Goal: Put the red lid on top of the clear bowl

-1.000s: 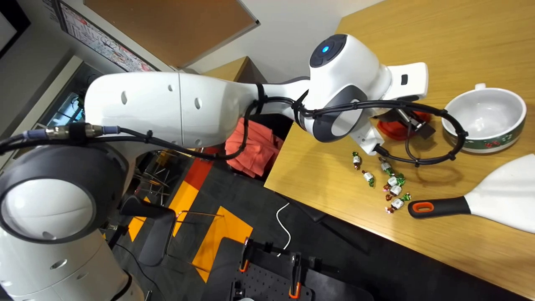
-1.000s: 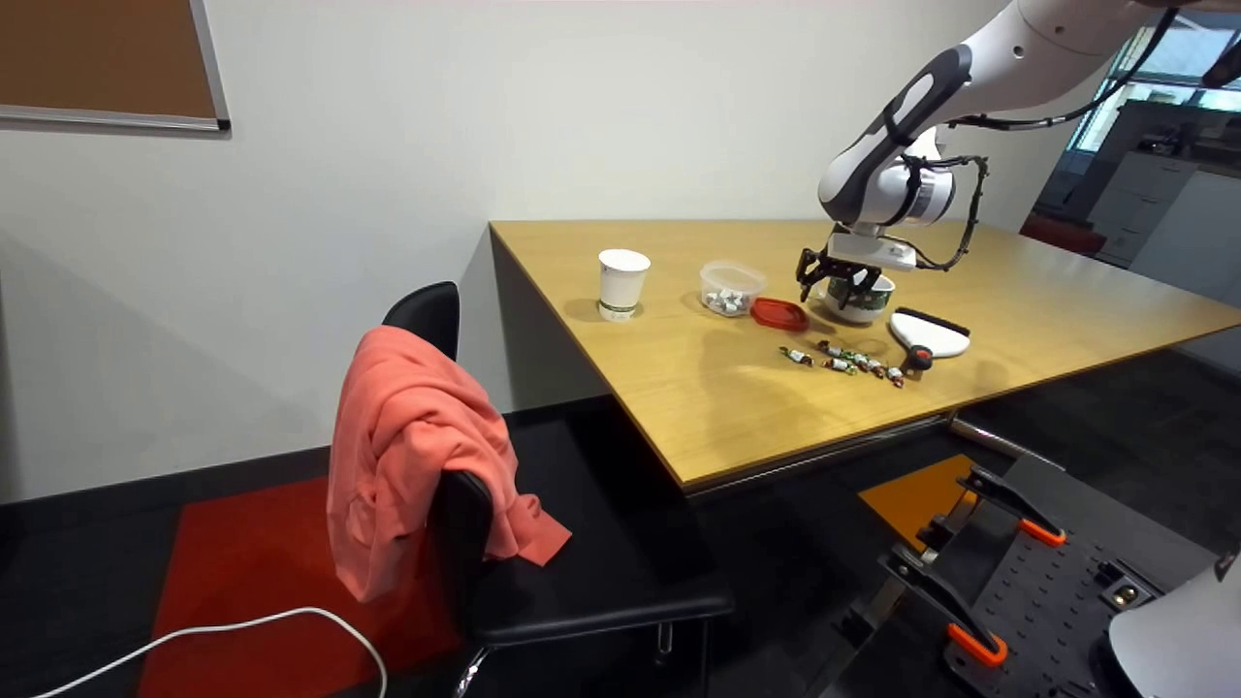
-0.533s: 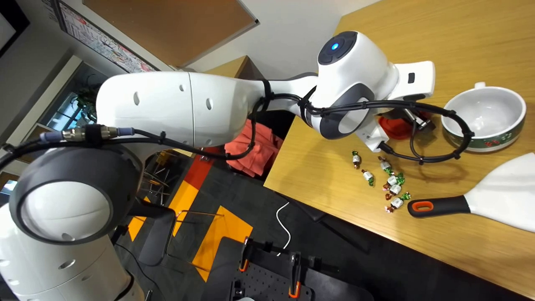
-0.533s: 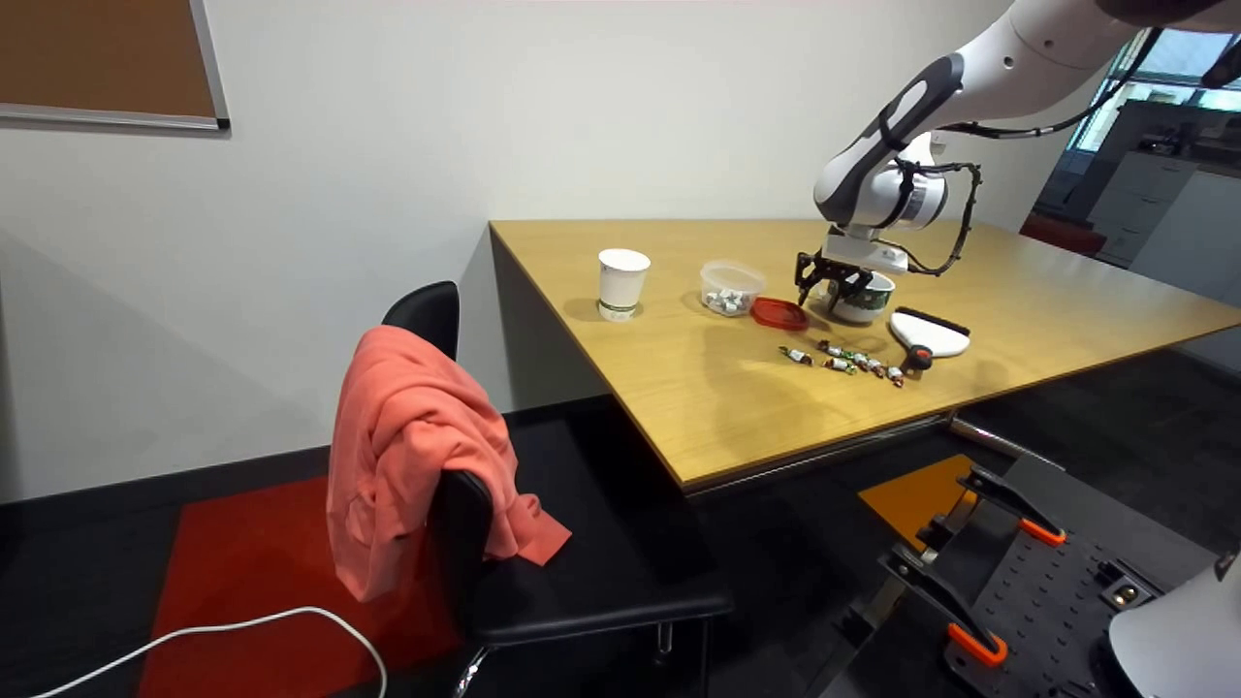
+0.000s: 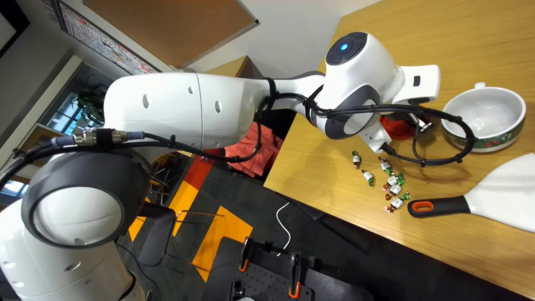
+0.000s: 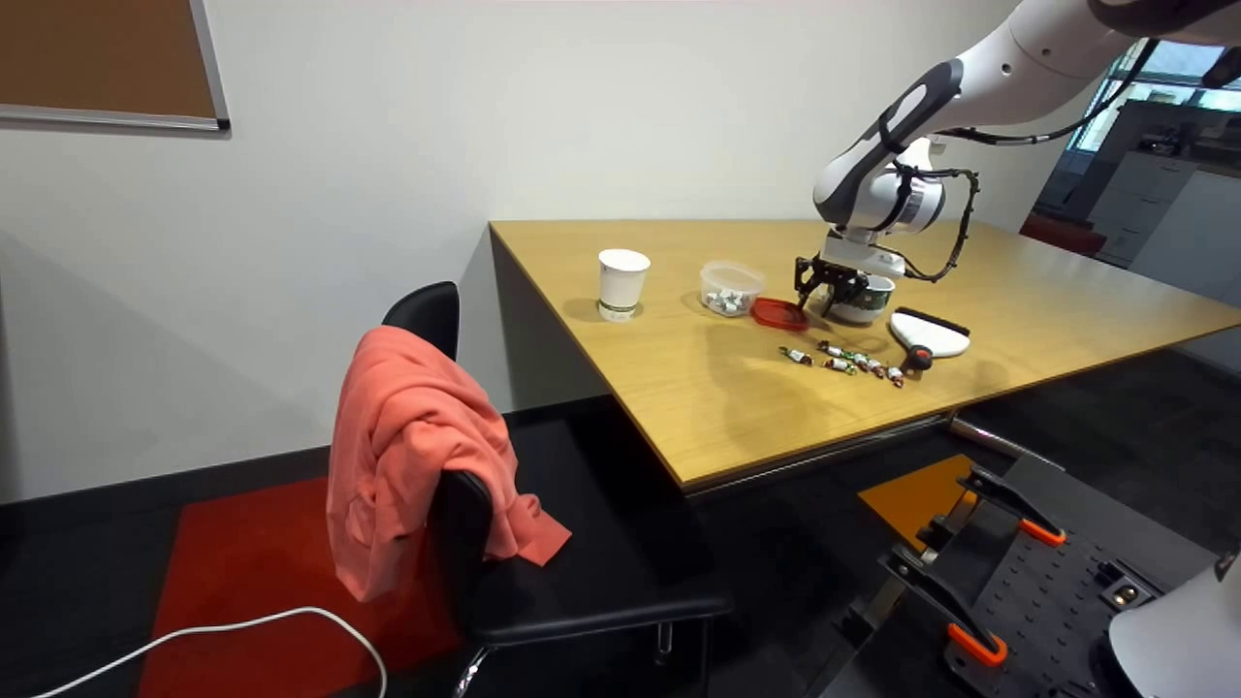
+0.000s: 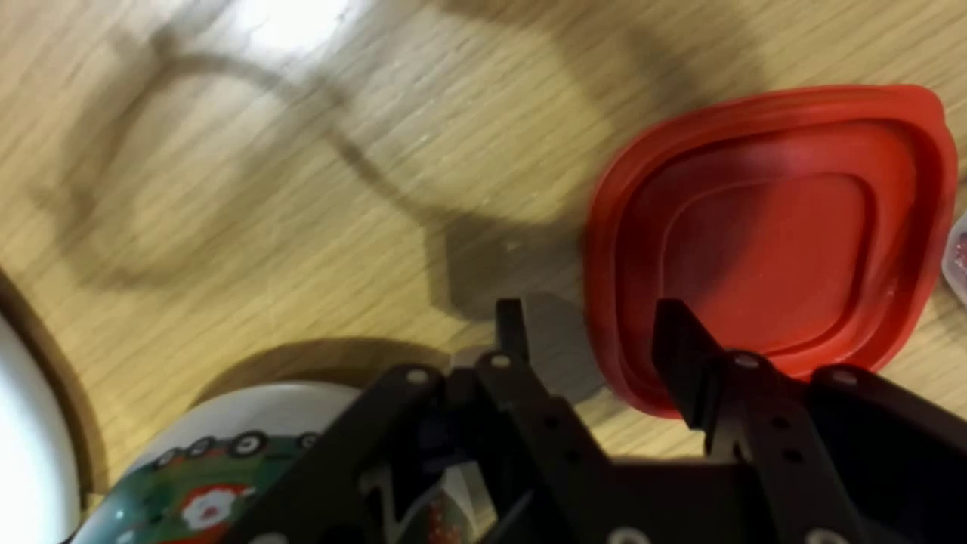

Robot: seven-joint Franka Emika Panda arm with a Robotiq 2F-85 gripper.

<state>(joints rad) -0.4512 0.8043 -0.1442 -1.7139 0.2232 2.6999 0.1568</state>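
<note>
Red lid [image 7: 769, 249] lies on the tabletop [image 6: 679, 388] just beside the clear bowl [image 6: 748, 290]. You have the end effector [image 7: 589, 321] spread, empty, at the lid's edge opposite the bowl, presumably to pinch it.

the claw [image 7: 591, 313] hangs parted, framing one edge of the red lid [image 7: 778, 242]. a patterned bowl [image 7: 227, 472] stands nearby.

The arm [image 5: 156, 110] is glossy white, pocked with oval recesses [image 5: 146, 101] and broken by dark grey joint covers [image 5: 125, 175]. A blue light [image 5: 344, 47] shows in a dark round pad [image 5: 353, 49]. Zip ties [image 5: 171, 141] dot a black cable [image 5: 395, 108] with a silver connector [image 5: 85, 138]. The claw [image 7: 589, 325] is black, with round screws [image 7: 746, 361].
</note>
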